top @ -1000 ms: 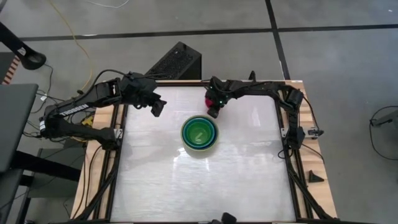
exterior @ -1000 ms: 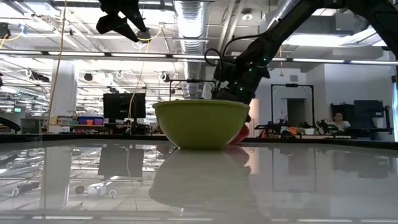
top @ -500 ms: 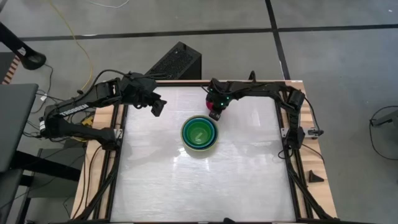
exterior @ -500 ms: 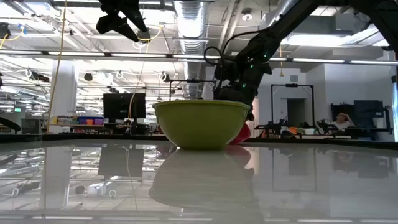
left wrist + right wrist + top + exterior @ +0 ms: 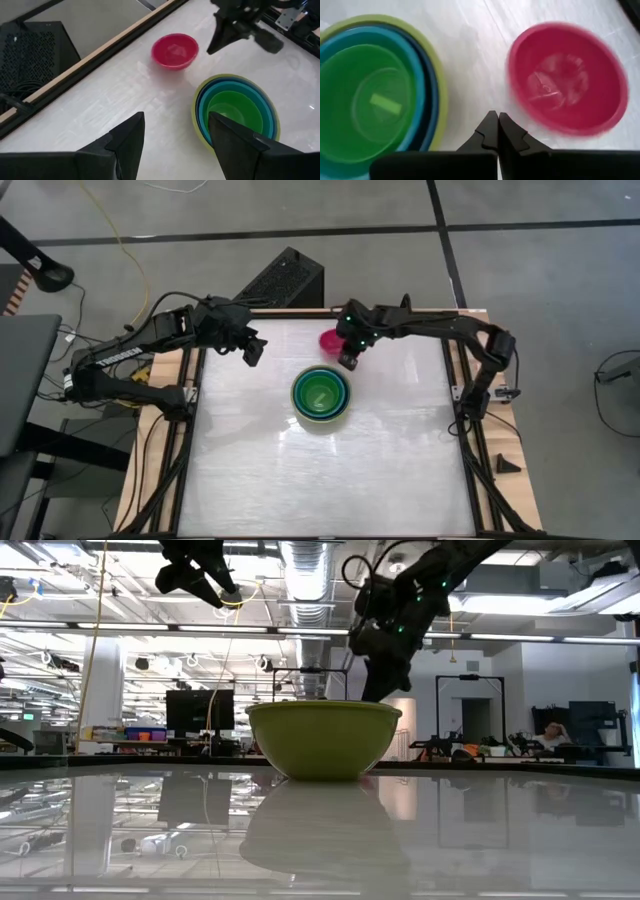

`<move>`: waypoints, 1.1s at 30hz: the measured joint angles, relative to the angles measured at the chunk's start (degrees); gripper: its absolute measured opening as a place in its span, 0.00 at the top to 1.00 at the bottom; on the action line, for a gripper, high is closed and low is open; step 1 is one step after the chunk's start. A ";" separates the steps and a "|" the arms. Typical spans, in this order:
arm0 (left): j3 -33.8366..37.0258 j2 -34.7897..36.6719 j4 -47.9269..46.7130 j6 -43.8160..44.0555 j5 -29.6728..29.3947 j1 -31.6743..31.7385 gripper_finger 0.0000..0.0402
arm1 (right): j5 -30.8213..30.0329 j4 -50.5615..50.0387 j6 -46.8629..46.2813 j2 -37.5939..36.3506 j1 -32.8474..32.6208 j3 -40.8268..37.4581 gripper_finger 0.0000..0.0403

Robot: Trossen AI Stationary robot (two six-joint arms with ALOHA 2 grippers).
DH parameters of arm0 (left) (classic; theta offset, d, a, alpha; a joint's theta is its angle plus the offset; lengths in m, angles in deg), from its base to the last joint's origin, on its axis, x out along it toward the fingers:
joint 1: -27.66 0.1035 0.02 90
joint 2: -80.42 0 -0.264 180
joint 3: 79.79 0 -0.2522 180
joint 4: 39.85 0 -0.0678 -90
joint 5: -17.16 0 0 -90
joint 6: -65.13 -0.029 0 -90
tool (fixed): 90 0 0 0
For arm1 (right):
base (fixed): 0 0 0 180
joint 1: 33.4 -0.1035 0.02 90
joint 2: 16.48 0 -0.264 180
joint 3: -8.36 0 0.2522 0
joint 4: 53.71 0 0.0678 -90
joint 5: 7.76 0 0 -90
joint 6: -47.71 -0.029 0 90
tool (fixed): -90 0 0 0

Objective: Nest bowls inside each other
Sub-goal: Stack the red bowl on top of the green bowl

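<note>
A magenta-pink bowl (image 5: pixel 330 341) (image 5: pixel 175 50) (image 5: pixel 567 97) stands upright on its base on the white table, toward the far edge. Just on its near side, a stack of bowls (image 5: pixel 321 393) (image 5: pixel 235 112) (image 5: pixel 375 107) sits mid-table: olive-green outermost (image 5: pixel 323 740), then dark blue, teal and lime-green. My right gripper (image 5: pixel 348 360) (image 5: pixel 497 130) (image 5: pixel 385 680) hangs shut and holding nothing above the table, between the pink bowl and the stack. My left gripper (image 5: pixel 252 352) (image 5: pixel 175 145) waits open, high over the far left of the table.
A black box (image 5: pixel 285 278) stands on the floor beyond the table's far wooden edge (image 5: pixel 100 52). The white tabletop (image 5: pixel 320 480) stretches bare from the stack to the near edge.
My right gripper has risen from the pink bowl and drawn a little toward the stack. The pink bowl stays on the table, now less covered in the high view. It no longer shows beside the olive bowl in the low view.
</note>
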 joint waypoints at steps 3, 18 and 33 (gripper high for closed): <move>0.00 0.01 0.00 -0.08 -0.04 0.00 0.49 | 0.02 -1.88 0.02 -1.19 -0.05 0.02 0.95; 0.00 0.01 0.51 0.49 1.43 -0.76 0.49 | -3.08 3.40 8.12 9.76 -0.36 0.07 0.31; 0.00 0.00 0.35 2.86 -0.51 -2.23 0.49 | -5.46 4.89 5.65 8.44 -0.67 0.08 0.32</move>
